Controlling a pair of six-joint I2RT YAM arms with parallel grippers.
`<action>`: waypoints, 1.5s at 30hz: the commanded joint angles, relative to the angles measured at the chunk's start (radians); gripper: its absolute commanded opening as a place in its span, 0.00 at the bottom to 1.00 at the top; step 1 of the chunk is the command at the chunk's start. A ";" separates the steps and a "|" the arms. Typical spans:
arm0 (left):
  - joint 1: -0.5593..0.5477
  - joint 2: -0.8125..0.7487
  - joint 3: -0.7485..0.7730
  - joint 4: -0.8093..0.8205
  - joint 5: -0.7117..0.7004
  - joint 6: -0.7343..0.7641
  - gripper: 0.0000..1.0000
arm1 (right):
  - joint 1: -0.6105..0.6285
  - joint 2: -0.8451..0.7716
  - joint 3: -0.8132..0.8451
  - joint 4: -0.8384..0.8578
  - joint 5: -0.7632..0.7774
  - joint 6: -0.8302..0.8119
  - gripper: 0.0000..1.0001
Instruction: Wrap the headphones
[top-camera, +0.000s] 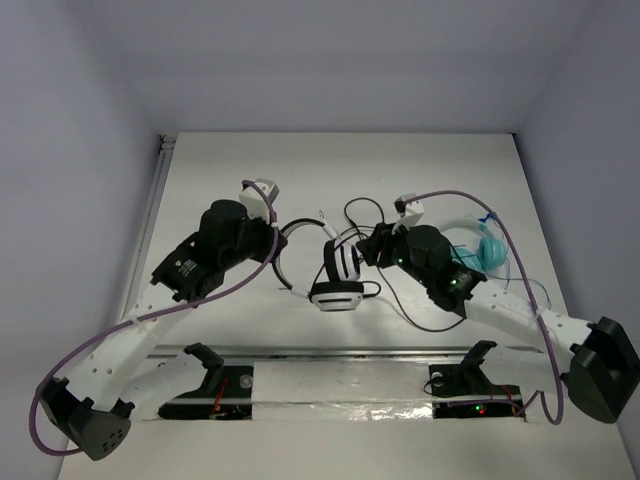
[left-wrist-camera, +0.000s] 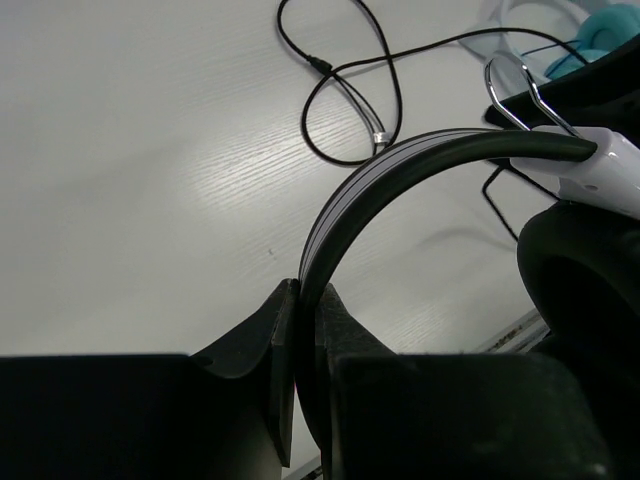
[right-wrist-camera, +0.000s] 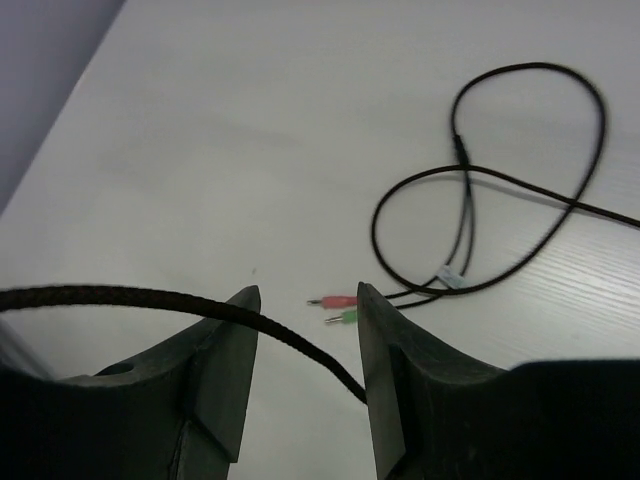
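The left gripper (top-camera: 277, 243) (left-wrist-camera: 305, 292) is found at the left end of the headphones (top-camera: 337, 285); its jaws are closed tight on the thin black headband (left-wrist-camera: 400, 160), which passes between the two fingers and arches away to the right. The headphones are held above the white table (top-camera: 250, 170), about midway between the two arms. One white-rimmed earcup (top-camera: 335, 296) is on the near side, and the other (top-camera: 344, 262) is just behind it. The thin black cable (top-camera: 366, 208) (left-wrist-camera: 340, 90) (right-wrist-camera: 520, 180) is spread in loose loops on the table beyond and to the right of the headphones. It ends in a pink plug (right-wrist-camera: 335, 300) and a green plug (right-wrist-camera: 345, 318), which lie side by side. The right gripper (top-camera: 366, 250) (right-wrist-camera: 308, 300) is positioned just to the right of the headphones, with its jaws apart. A stretch of cable crosses the gap between them and meets the inner face of one finger, but it is not clamped. A pair of teal headphones (top-camera: 489, 250) (left-wrist-camera: 590, 55) is placed further right of the headphones, partly hidden behind the right arm.
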 joint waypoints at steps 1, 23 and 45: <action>0.018 -0.021 0.092 0.117 0.143 -0.066 0.00 | -0.014 0.067 -0.042 0.377 -0.210 0.043 0.50; 0.163 0.031 0.233 0.238 0.039 -0.300 0.00 | -0.014 0.368 -0.244 0.816 -0.336 0.306 0.57; 0.262 0.016 0.055 0.454 -0.389 -0.494 0.00 | 0.368 0.497 -0.158 0.649 -0.295 0.316 0.49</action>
